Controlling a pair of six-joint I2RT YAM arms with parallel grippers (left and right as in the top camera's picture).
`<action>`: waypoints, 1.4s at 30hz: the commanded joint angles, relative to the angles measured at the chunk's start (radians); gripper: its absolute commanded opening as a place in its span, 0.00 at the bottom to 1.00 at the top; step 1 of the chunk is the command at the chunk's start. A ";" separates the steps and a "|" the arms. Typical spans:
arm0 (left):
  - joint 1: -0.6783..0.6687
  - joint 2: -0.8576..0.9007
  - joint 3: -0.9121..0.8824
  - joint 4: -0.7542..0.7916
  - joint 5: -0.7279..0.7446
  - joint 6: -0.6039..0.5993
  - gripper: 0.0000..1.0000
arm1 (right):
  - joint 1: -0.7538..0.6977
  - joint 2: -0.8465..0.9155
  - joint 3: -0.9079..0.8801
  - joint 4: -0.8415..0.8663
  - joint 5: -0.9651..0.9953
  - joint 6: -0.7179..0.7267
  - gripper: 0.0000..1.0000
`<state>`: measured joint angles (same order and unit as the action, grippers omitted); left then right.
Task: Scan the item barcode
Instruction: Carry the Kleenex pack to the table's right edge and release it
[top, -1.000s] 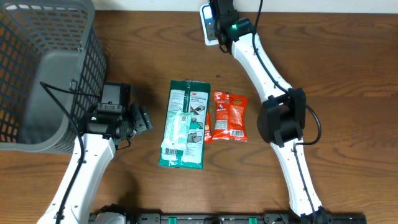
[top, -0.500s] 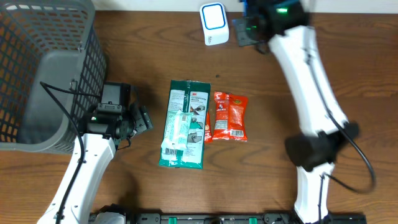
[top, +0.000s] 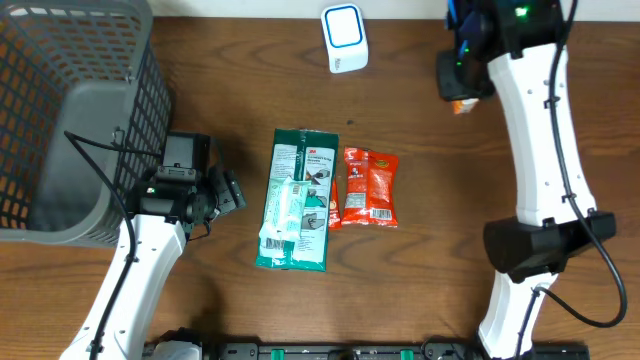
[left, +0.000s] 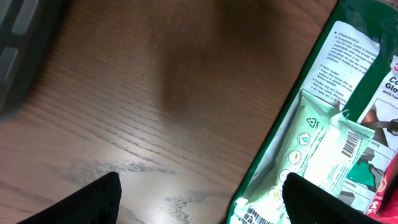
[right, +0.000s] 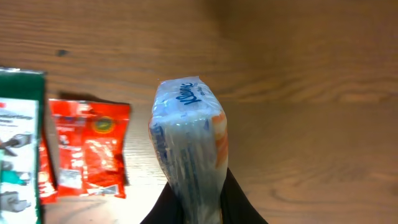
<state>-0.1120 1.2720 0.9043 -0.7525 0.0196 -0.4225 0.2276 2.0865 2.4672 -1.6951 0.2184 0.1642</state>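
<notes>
1. Tissue pack (right: 189, 143): a clear-wrapped pack with blue lettering and an orange side. It hangs end-down from the right claw (right: 198, 190), whose fingers are pinched narrow on its upper end.
2. Seen from overhead, the right claw (top: 462, 75) and its pack sit at the far right of the worktop (top: 420, 280). They are to the right of the white scanner (top: 344, 38) and apart from it.
3. A grey mesh basket (top: 60, 120) fills the far left corner. Its open top shows its grey floor, and I cannot make out any item inside.
4. The left claw (left: 205, 196) is spread wide and holds nothing. It sits low over bare wood just right of the basket and left of the green package (top: 298, 200).
5. A small pale packet (top: 283, 215) with a barcode lies on top of the green package.
6. A red snack packet (top: 370, 187) lies flat just right of the green package, with their edges touching or nearly so.
</notes>
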 joint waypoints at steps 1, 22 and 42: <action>0.004 0.002 0.001 -0.002 -0.009 -0.002 0.84 | -0.051 0.002 -0.082 -0.004 0.012 0.008 0.01; 0.004 0.002 0.001 0.002 -0.009 -0.002 0.84 | -0.373 0.002 -0.952 0.326 0.525 0.482 0.01; 0.004 0.002 0.001 0.003 -0.009 -0.003 0.84 | -0.403 0.002 -1.138 0.707 0.422 0.373 0.61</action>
<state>-0.1120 1.2720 0.9043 -0.7506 0.0193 -0.4225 -0.1631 2.0880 1.3163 -0.9913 0.7002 0.5777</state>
